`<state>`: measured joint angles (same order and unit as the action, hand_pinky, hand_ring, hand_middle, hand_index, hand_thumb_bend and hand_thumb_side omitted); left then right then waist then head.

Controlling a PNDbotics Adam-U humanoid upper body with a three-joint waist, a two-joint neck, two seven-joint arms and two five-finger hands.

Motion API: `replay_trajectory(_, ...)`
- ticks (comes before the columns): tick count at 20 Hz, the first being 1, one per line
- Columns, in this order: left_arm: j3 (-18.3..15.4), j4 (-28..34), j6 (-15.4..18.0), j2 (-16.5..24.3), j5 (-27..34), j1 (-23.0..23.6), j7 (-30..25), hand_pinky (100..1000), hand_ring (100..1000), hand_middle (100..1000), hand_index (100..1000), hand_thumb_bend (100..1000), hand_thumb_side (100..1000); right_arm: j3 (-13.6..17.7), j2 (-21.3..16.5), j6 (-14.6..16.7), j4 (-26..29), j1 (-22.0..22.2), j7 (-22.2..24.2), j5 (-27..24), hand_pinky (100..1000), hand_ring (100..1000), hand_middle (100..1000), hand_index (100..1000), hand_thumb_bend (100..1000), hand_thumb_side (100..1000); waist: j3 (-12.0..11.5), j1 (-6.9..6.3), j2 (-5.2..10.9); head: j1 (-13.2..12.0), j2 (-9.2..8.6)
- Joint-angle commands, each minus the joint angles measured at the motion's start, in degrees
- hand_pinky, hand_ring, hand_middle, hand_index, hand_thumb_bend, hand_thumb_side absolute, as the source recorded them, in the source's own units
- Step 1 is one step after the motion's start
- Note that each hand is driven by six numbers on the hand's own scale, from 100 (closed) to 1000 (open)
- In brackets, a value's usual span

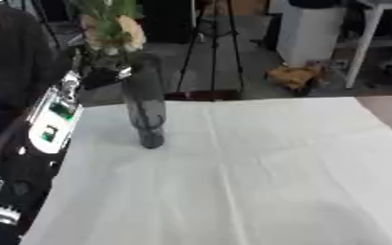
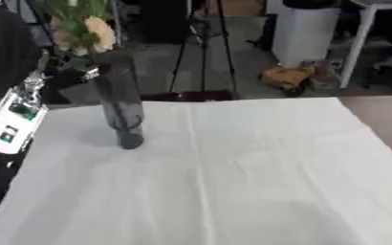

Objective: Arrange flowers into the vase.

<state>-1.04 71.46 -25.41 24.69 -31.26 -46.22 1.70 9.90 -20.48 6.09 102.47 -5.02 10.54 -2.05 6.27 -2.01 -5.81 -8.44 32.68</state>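
White cloth covers the table (image 1: pixel 258 167). At its far left corner stands a dark glass vase (image 1: pixel 145 112), flowers (image 1: pixel 112 24) at its mouth. Left hand (image 1: pixel 99 74) is beside the rim; whether its fingers grasp the stems cannot be told. Best lower stems straight, keeping the vase steady.

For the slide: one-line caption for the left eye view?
Left hand at the rim of the dark vase, flowers above it, on a white table.
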Motion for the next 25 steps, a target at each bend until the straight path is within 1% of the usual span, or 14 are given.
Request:
replay_trajectory(1,-1.23,3.99,1.67,1.48,1.96,1.74,1.86,659,775,665,702,1000,631,0.67,-0.68,0.09,0.65,-0.57,-0.18,0.28,888,885,839,1000,159,708,-0.59,0.46,0.50,0.14,-0.46)
replay_trajectory(5,-1.40,10.13,5.44,1.45,5.74,7.67,4.32,660,783,675,709,1000,620,0.66,-0.51,0.05,0.70,-0.64,-0.14,0.30,888,885,839,1000,160,708,-1.08,0.57,0.39,0.07,-0.16)
replay_trajectory(8,-1.74,15.17,8.54,1.94,8.84,11.36,3.82,657,782,674,709,1000,617,0.70,-0.41,0.03,0.68,-0.54,-0.16,0.34,888,885,838,1000,160,708,-1.27,0.63,0.35,0.06,-0.05)
replay_trajectory(12,-3.09,21.94,12.55,2.21,13.00,15.92,3.22,651,781,674,710,1000,615,0.70,-0.31,0.04,0.71,-0.60,-0.17,0.30,888,885,838,1000,161,708,-1.48,0.74,0.30,0.04,0.15)
replay_trajectory(14,-3.65,25.29,12.97,2.12,15.07,18.05,2.95,644,776,671,709,1000,614,0.68,-0.27,0.04,0.71,-0.57,-0.15,0.29,888,885,838,1000,161,708,-1.56,0.83,0.27,-0.05,0.29)
replay_trajectory(17,-4.05,28.98,12.15,1.46,18.11,20.65,3.15,632,768,663,704,1000,613,0.65,-0.29,0.06,0.73,-0.62,-0.15,0.26,888,885,838,1000,162,708,-1.77,0.90,0.20,-0.20,0.50)
replay_trajectory(21,-4.21,30.16,12.64,0.45,22.19,23.06,3.91,627,765,660,701,1000,607,0.59,-0.28,0.10,0.75,-0.70,-0.10,0.23,887,885,838,1000,162,707,-1.83,1.05,0.16,-0.62,1.16)
replay_trajectory(25,-4.41,30.78,14.40,-0.49,24.54,24.53,4.16,626,764,659,699,1000,603,0.70,-0.17,0.07,0.73,-0.68,-0.28,0.19,887,885,838,1000,162,707,-1.78,1.14,0.21,-1.04,1.67)
